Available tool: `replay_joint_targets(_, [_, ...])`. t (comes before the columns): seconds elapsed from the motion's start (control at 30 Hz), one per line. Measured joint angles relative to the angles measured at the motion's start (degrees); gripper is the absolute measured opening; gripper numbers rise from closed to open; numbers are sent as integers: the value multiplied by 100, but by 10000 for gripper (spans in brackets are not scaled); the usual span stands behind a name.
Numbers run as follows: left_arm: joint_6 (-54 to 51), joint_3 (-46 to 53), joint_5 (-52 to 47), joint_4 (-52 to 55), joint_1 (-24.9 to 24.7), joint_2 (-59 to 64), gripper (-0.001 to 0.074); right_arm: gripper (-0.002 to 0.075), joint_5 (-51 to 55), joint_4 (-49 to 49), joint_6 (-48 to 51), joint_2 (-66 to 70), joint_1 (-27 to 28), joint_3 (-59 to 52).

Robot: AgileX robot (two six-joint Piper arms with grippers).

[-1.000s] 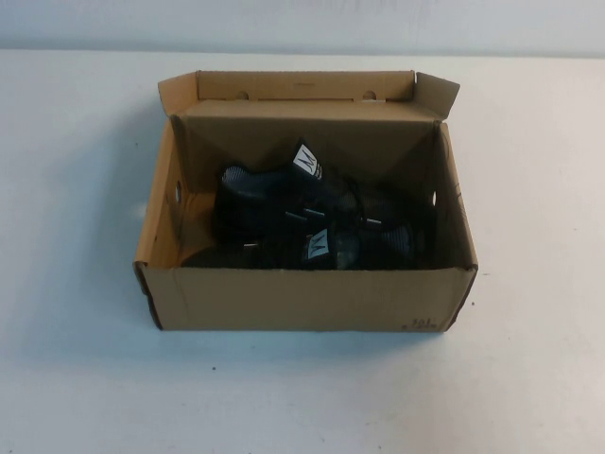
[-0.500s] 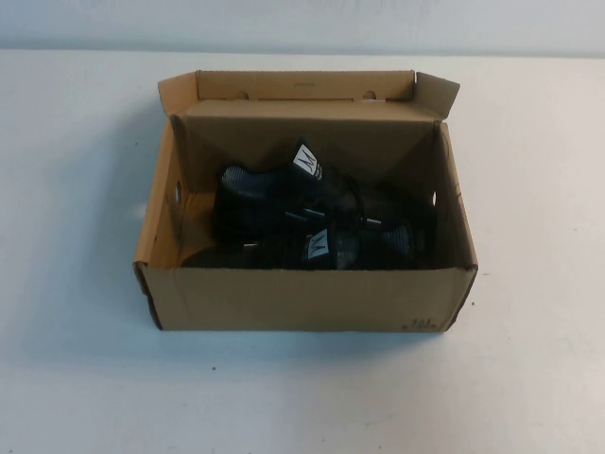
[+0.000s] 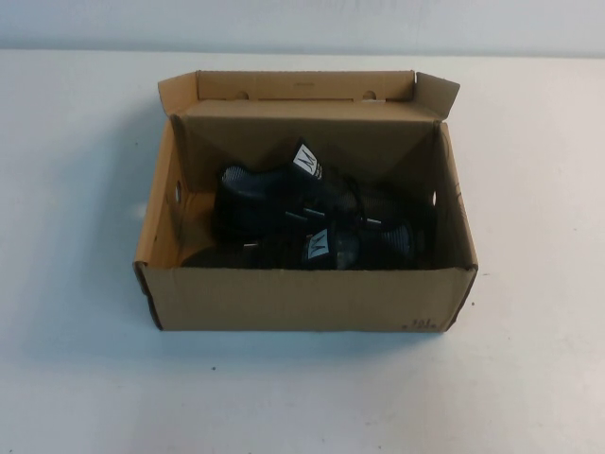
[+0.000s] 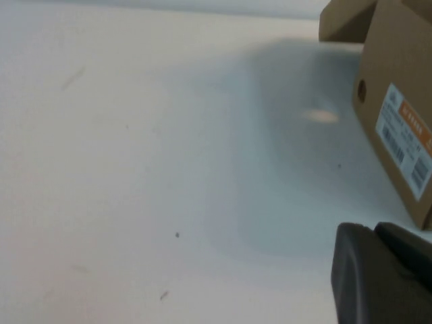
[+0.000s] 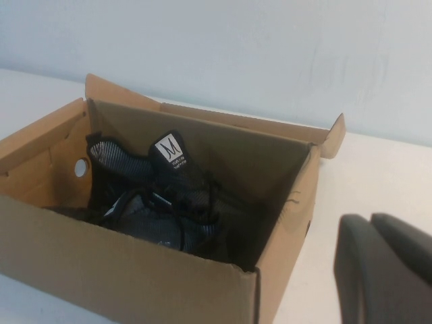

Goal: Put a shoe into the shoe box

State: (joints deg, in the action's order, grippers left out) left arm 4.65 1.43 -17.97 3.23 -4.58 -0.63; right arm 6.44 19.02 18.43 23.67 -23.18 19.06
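High view: shoes (image 3: 312, 216) are seen lying inside the shoe box (image 3: 302, 298), long axes running side to side. Right gripper (image 5: 385, 270) is held beside the box's right wall — nearer; left gripper (image 4: 378, 277) sits off its left wall. Both grippers' jaws are shut on nothing.

Left gripper (image 4: 381, 273): a dark corner shows at the left wrist picture's edge; jaws outside the high view.
Right gripper (image 5: 385, 270): a dark part at the right wrist picture's edge; jaws outside the high view.
Shoes (image 3: 302, 216): black, tangled in shadow in the box (image 3: 302, 298); where one ends and the other begins cannot be told; near wall hides their lower parts.
Label (image 4: 405, 138): print blurred, unreadable; cut by the edge.
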Motion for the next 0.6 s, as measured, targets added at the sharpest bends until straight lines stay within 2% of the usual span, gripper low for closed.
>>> replay_joint_targets(0.1, [64,9,-410,0,0,0,-1,-16,25,0,0,0,0,0])
replay_joint_targets(0.6, [288,9,-445,0,0,0,-1,-16,252,0,0,0,0,0])
